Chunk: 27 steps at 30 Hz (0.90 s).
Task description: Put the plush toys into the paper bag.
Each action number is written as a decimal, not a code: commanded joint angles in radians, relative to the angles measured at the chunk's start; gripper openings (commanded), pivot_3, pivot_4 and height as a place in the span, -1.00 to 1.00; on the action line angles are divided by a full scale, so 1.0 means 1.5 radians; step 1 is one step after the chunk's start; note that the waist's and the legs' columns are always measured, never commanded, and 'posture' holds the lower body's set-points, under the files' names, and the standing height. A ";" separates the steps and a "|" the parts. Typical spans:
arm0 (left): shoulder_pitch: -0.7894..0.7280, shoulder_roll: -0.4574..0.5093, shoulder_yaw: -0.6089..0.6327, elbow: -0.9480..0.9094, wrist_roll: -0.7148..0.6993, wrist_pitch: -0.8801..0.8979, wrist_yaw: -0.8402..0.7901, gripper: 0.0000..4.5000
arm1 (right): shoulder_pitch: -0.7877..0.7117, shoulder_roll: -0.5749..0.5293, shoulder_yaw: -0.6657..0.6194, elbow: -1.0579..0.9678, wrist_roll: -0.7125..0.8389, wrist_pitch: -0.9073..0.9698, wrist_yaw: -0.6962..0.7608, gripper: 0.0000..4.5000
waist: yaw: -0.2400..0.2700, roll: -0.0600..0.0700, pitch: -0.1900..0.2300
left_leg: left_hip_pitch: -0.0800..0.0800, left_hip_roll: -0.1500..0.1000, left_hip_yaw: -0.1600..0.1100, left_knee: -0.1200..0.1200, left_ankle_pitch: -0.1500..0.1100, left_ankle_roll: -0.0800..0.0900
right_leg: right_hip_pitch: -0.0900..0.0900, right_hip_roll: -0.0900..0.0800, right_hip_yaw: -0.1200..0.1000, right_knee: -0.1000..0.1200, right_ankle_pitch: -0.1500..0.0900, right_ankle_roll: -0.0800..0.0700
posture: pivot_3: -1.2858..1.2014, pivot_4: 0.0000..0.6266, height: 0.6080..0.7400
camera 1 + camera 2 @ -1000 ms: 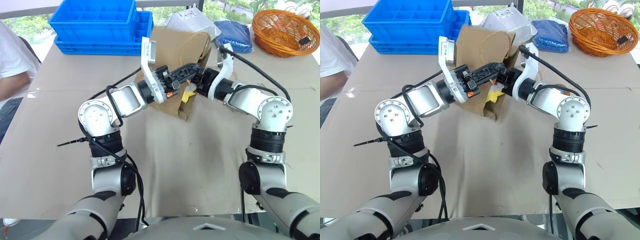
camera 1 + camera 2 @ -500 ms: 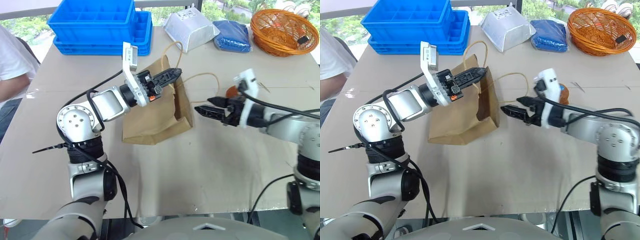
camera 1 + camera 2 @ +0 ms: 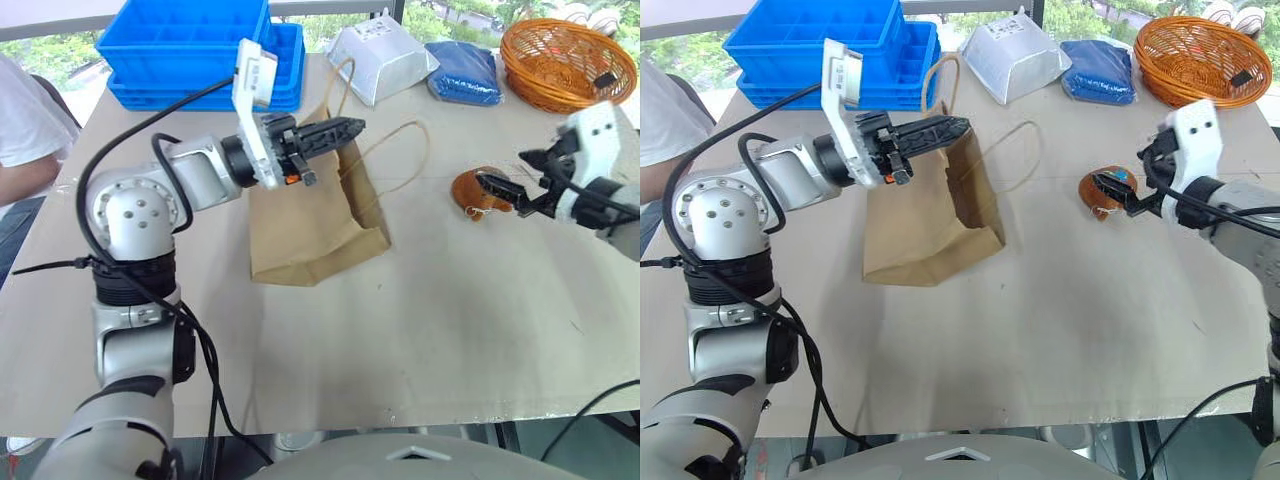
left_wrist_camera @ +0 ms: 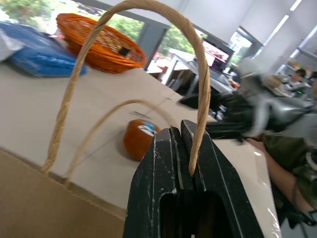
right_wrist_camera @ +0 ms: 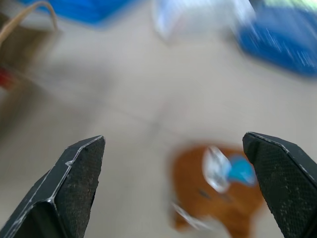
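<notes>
Bright, even daylight is falling across the surface (image 3: 420,330), coming from the windows behind the blue crates (image 3: 195,50), where the greenery outside is washing out pale. Shadows are staying soft: a faint one is lying under the paper bag (image 3: 310,220) on its near side. The white pouch (image 3: 380,60) beside the crates is glaring slightly. Both head views are looking sharp around the bag. In the right wrist view nearly everything is smearing with motion blur; the brown toy (image 5: 218,198) is showing as a fuzzy patch, while the end effector's fingers (image 5: 74,188) are staying crisp. In the left wrist view the background beyond the twine handle (image 4: 198,74) is blurring, and the ceiling lights are streaking.
</notes>
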 commanded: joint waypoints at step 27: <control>0.069 -0.044 0.037 -0.093 -0.027 0.013 0.014 -1.00 | -0.138 0.341 -0.111 -0.087 0.240 -0.194 -0.016 -0.97 | -0.002 0.002 0.001 | 0.003 0.002 -0.002 -0.001 0.002 -0.003 | 0.001 0.001 0.000 0.003 0.000 0.000 | 0.03 -0.52 1.00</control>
